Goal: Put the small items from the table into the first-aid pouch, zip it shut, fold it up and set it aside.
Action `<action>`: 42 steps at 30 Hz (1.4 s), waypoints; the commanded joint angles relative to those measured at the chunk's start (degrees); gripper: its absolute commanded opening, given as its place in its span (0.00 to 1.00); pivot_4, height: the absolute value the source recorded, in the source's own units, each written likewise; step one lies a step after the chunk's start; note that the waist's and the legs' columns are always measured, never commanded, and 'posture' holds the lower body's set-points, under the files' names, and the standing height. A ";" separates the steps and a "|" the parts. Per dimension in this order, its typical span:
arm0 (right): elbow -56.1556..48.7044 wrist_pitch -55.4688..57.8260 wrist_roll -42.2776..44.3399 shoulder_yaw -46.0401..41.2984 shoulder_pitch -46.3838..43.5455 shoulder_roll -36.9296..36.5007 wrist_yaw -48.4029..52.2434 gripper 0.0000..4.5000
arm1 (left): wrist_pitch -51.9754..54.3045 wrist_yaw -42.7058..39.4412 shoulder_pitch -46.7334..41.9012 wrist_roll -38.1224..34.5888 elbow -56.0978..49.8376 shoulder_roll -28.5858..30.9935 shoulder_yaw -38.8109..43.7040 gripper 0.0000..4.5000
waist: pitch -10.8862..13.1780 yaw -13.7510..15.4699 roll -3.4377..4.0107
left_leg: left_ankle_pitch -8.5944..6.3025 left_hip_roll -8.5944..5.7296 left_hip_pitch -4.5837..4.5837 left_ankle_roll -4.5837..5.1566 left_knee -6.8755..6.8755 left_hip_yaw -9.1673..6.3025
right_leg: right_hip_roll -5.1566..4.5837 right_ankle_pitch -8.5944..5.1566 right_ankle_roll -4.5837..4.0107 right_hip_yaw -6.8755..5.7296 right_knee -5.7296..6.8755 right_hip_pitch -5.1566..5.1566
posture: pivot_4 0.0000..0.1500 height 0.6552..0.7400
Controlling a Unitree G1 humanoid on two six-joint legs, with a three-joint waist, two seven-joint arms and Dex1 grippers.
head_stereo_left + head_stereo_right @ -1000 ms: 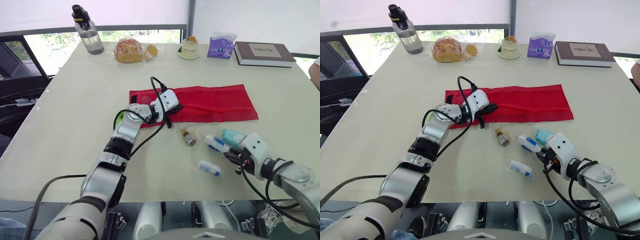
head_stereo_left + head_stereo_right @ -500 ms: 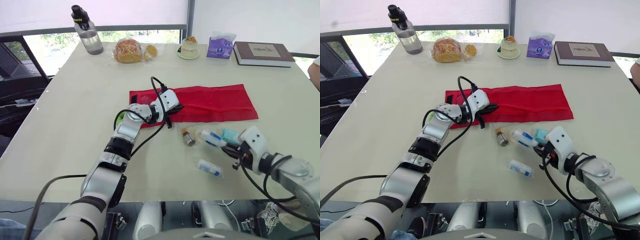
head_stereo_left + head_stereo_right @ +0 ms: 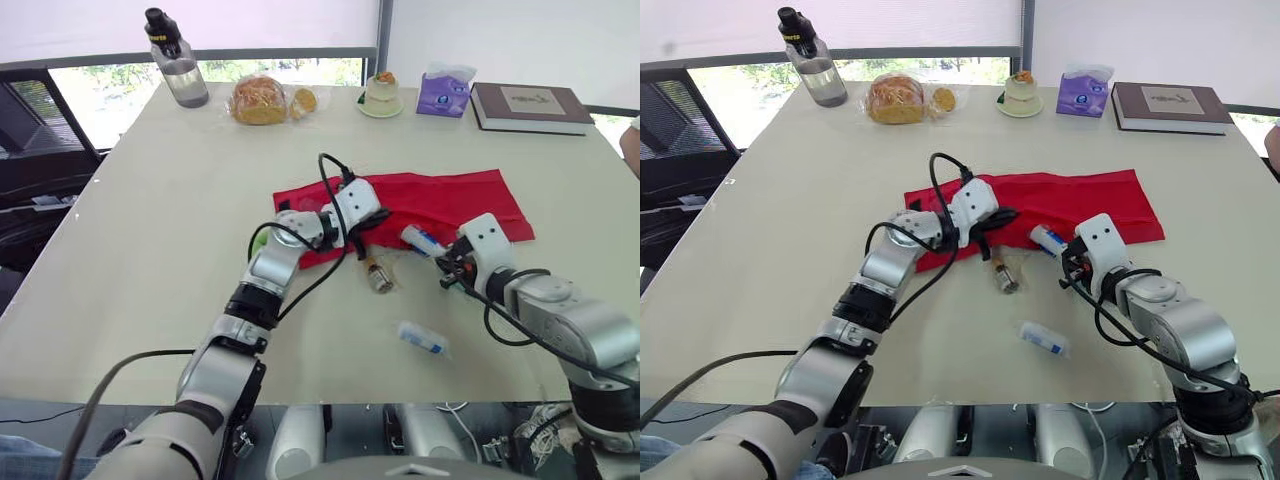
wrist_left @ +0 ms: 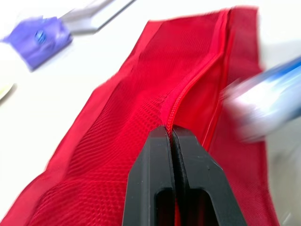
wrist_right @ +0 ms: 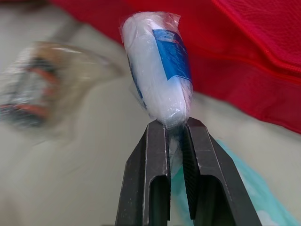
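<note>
The step in hand is loading: one small item is lifted and on its way to the first-aid pouch (image 3: 470, 195), which lies flat and red on the surface (image 3: 160, 220), not yet zipped or folded.

The right hand (image 5: 175, 125) is closed on the tail end of a white-and-blue roll (image 5: 157, 66) in clear wrap, its fingers nearly together with only the wrapper's end between them. The roll sticks out beyond the fingertips, just beside the pouch's near edge and pointing toward it.

The left hand (image 4: 170, 134) is closed tight on the pouch at its zip line, pinching the fabric near the middle of the pouch's length (how wide the mouth gapes beyond that pinch I cannot tell).

The next move, as I judge it, calls for the left hand to lift its pinched lip so the mouth opens, while the right hand steers the roll's free end in under that lip before letting go.

More remains: a brown-capped packet (image 3: 378, 276) lies just in front of the pouch, a small blue-and-white packet (image 3: 421, 338) further out from its near edge, and a teal packet (image 5: 240, 188) sits beneath the right hand.
</note>
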 commanded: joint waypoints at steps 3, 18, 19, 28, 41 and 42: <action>1.65 -0.95 -2.43 3.03 -3.46 3.97 -2.57 0.00 | 2.07 0.11 0.36 -0.91 -5.96 -0.69 -0.98 0.00 | 0.00 -0.15 0.00 | 0.00 0.03 0.01 0.00 -0.02 -0.01 | 0.07 0.00 0.00 0.00 0.02 -0.03 | 1.00 1.00; 10.72 -8.28 -6.34 9.14 -10.37 11.47 -1.16 0.00 | 2.76 0.28 0.44 -1.10 -5.78 -1.55 -1.99 0.00 | 0.00 -0.10 0.01 | 0.00 0.02 0.01 0.00 -0.02 0.03 | 0.05 0.00 0.00 0.03 0.00 -0.03 | 1.00 1.00; 11.56 -9.09 -6.56 9.19 -10.92 12.02 -1.07 0.00 | 2.76 0.16 0.48 -1.12 -5.78 -1.52 -2.03 0.00 | 0.00 -0.15 0.01 | 0.00 0.02 0.01 0.00 -0.02 0.04 | 0.05 0.00 0.00 0.03 0.00 -0.03 | 1.00 1.00; 13.42 -16.63 -7.77 7.88 -9.68 14.17 0.96 0.00 | 2.81 -0.68 0.76 -1.33 -5.90 -1.54 -2.27 0.00 | 0.00 -0.11 0.01 | 0.00 0.03 0.00 0.00 -0.06 0.05 | 0.05 0.00 0.00 0.04 -0.03 -0.04 | 1.00 1.00; 3.82 -14.48 -3.25 3.17 -1.23 4.68 10.60 0.52 | -0.17 -1.92 -2.87 -2.75 1.36 0.99 0.66 0.00 | 0.01 -0.04 0.01 | 0.00 0.04 0.03 0.00 -0.06 0.03 | 0.08 -0.01 0.01 0.03 -0.01 -0.04 | 1.00 1.00; 3.20 -13.85 -2.15 1.97 -0.97 3.57 11.62 0.52 | -0.30 -2.11 -3.30 -3.13 2.13 1.06 0.97 0.00 | 0.01 0.07 0.01 | 0.00 0.04 0.02 0.00 -0.06 0.04 | 0.08 -0.01 0.01 0.03 -0.03 -0.04 | 1.00 1.00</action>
